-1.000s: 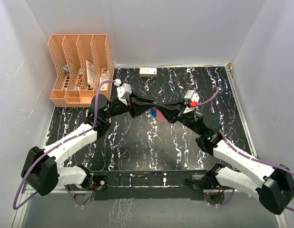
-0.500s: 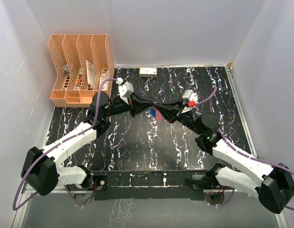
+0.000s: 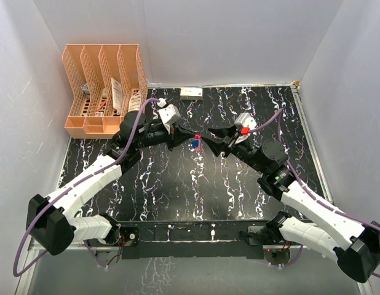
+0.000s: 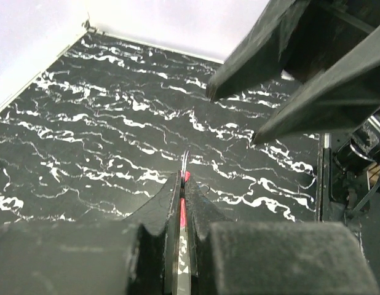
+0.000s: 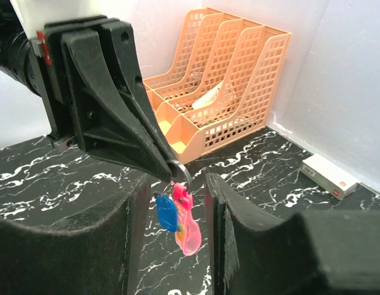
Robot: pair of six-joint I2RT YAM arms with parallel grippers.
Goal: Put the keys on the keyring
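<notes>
Orange rack (image 3: 74, 74) with papers (image 3: 117, 93) — keyring (image 5: 187, 228) in left pincer (image 4: 184, 185).

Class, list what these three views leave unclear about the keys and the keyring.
Any key besides the blue key: seen in no view.
Whether the blue key is threaded on the keyring: right wrist view, the left gripper covers most of the ring.
Left wrist view: keyring edge-on, blue key hidden beneath that gripper.
Top view: ring too small.
</notes>
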